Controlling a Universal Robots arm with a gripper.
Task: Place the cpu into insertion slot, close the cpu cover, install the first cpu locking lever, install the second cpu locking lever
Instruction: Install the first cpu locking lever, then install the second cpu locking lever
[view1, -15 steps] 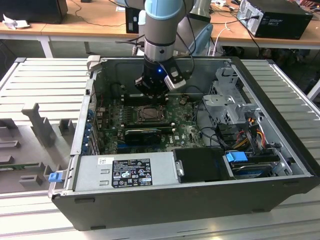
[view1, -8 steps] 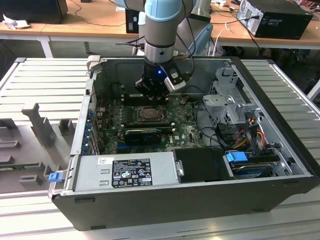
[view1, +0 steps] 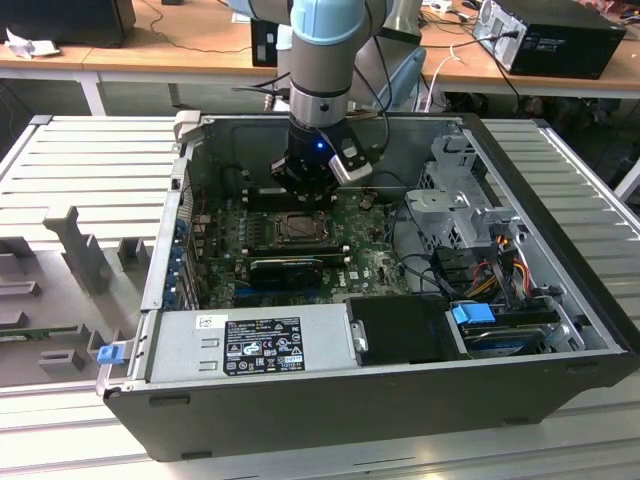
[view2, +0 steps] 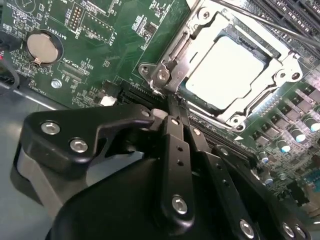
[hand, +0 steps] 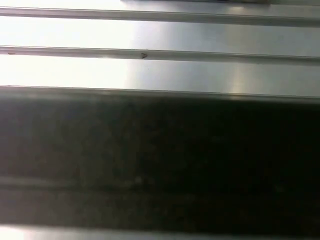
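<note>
Case (view1: 400, 385): open black computer chassis lying on its side, filling the centre of the exterior view, on a ribbed grey metal table (view1: 90, 160).

Arm (view1: 325, 45): blue-and-silver, entering from the top centre of the exterior view and reaching down into the case.

Power supply (view1: 250, 345): grey box with a label, along the lower edge of the case interior, left of centre.

Drive cage (view1: 455, 205): silver metal, at the exterior view's right inside the case, with coloured cables just below it.

Board (view1: 370, 265): green, on the case floor; in the second wrist view it fills the upper left (view2: 100, 45).

Gripper (view1: 305, 190): black, poised above the board's upper middle in the exterior view. In the second wrist view (view2: 172, 107) its fingers (view2: 176, 145) are pressed together with no gap, holding nothing, tips just beside the corner of the cover.

Cover (view2: 200, 37): dull silver frame, closed flat over the slot (view1: 298, 229), upper right of the second wrist view.

Cpu (view2: 227, 70): pale metal top, seated in the slot and showing through the cover's window.

Coin cell (view2: 42, 45): round, silver, upper left of the second wrist view.
</note>
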